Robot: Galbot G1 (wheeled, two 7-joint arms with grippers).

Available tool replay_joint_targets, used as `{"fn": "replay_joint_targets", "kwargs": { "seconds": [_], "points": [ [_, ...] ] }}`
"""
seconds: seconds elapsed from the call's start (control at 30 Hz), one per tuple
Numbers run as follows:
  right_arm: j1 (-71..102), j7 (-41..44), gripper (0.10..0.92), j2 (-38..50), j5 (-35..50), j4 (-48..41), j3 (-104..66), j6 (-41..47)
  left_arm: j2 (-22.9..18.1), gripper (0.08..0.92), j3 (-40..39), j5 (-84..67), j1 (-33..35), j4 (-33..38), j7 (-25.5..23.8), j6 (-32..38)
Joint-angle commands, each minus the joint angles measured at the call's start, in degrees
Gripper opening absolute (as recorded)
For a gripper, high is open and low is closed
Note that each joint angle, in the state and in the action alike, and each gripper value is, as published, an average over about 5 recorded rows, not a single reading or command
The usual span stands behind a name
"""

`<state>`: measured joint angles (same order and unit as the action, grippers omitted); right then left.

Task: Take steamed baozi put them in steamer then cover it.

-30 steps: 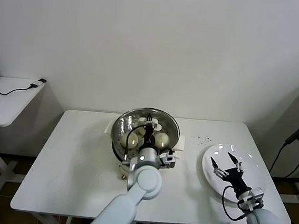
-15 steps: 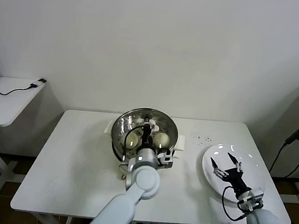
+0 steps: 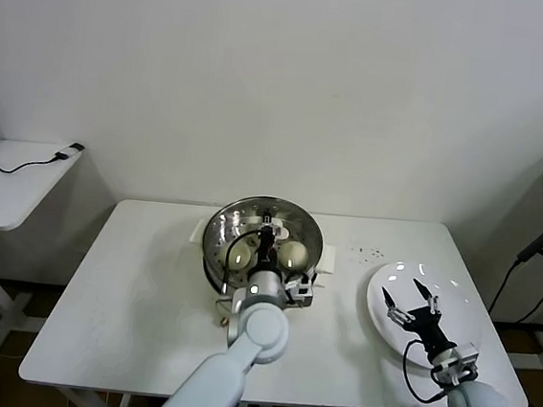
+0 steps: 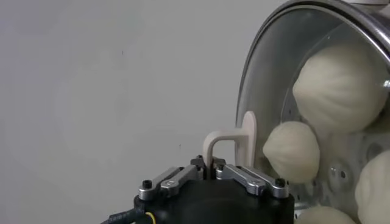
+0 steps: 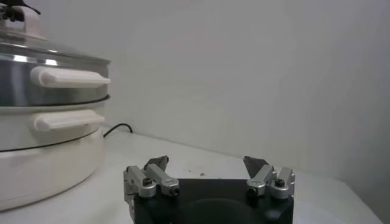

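Steamer (image 3: 264, 244) at table (image 3: 136, 306) centre, glass lid (image 4: 286, 91) on, steamed baozi (image 4: 341, 88) inside. Left pincer (image 3: 267, 230) clamped on lid handle (image 4: 234, 143). Right pincer (image 3: 411, 301), fingers apart, over white plate (image 3: 462, 318) at right.

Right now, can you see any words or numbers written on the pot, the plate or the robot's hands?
No text can be read in any view.
steamer: plain shiny metal with cream handles, no label showing.
glass lid: no writing.
white plate: blank.
left gripper and right gripper: no markings visible.
Dark specks on the table near the plate are not letters.
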<state>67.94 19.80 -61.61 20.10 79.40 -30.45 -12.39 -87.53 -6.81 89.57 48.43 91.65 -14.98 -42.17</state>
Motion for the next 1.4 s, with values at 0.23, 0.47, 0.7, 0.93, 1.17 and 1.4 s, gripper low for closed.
{"fn": "replay_joint_targets", "kwargs": {
  "seconds": [0.23,0.47,0.7,0.93,1.17,1.4],
  "points": [
    [-0.12,0.46,0.823,0.2,-0.12,-0.62,-0.88,-0.05,3.93,0.282,-1.48,-1.56,0.0,5.9,-4.19,-2.77],
    [-0.22,0.54,0.823,0.38,-0.13,-0.58,-1.23,0.29,6.77,0.49,-2.52,-2.82,1.95,10.8,-4.8,-2.83],
    [-0.22,0.28,0.823,0.41,-0.12,-0.19,-1.35,0.94,8.99,0.689,-1.86,-4.07,5.43,16.19,-4.39,-2.83],
    [0.43,-1.18,0.823,0.5,-1.8,1.39,-1.74,3.3,13.2,0.817,-0.27,-10.29,10.11,23.6,-0.7,-2.49],
    [1.69,-2.22,0.823,0.43,-2.4,4.94,-2.52,6.5,17.09,0.823,7.84,-22.39,18.74,30.64,9.63,3.14],
    [3.36,-3.47,0.823,-1.08,-2.04,7.96,-3.99,6.7,20.34,0.823,23.61,-48.31,30.04,34.68,20.28,18.78]
  ]
}}
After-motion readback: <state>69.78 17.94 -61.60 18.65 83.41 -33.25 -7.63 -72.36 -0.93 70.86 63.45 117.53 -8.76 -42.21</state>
